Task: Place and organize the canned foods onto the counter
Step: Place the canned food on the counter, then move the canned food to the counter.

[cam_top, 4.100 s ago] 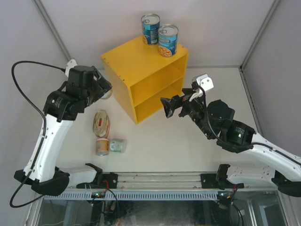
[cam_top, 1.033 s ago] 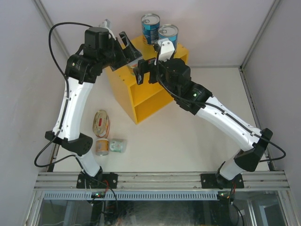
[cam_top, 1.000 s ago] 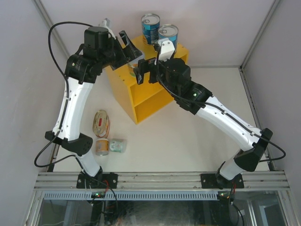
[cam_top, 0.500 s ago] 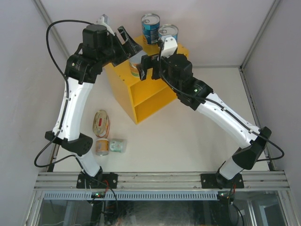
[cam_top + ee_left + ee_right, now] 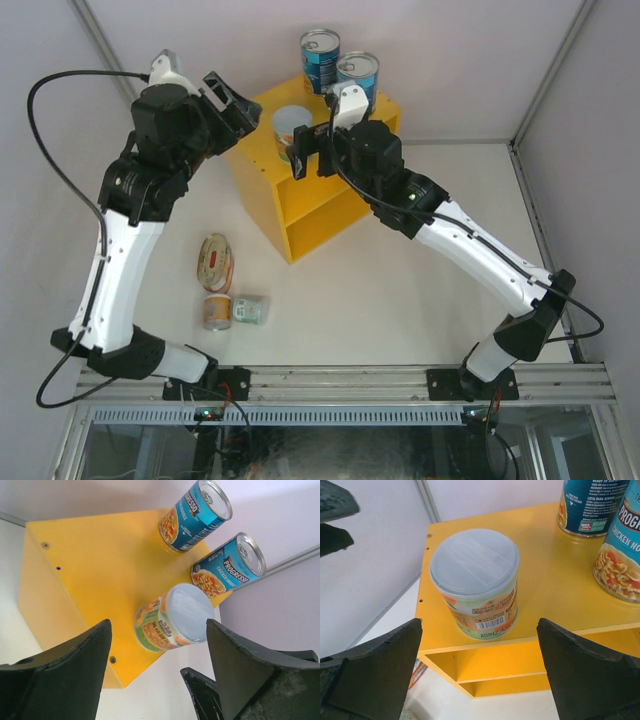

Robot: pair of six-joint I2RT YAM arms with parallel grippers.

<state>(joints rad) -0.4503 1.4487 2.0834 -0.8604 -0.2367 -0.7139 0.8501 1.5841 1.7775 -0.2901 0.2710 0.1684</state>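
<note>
A small pale-lidded can [image 5: 291, 130] stands upright near the front edge of the yellow counter's [image 5: 262, 140] top, free of both grippers. Two tall blue cans [image 5: 320, 60] [image 5: 357, 76] stand at the back of the top. My left gripper [image 5: 240, 105] is open, left of the small can [image 5: 172, 617] and clear of it. My right gripper [image 5: 312, 158] is open, close on the can's right; in its wrist view the can [image 5: 475, 582] sits ahead of the wide fingers [image 5: 370, 672]. An oval tin [image 5: 215, 262] and two small cans [image 5: 217, 311] [image 5: 250, 309] lie on the table.
The counter [image 5: 555, 575] has an open front with one inner shelf [image 5: 530, 667]. The right arm reaches diagonally over the table's middle. Grey walls close the back and sides. A rail runs along the near edge [image 5: 330, 385].
The left gripper has let go of the small can and pulled back to the left. The can now stands alone on the counter top. The right gripper has moved over to the small can.
</note>
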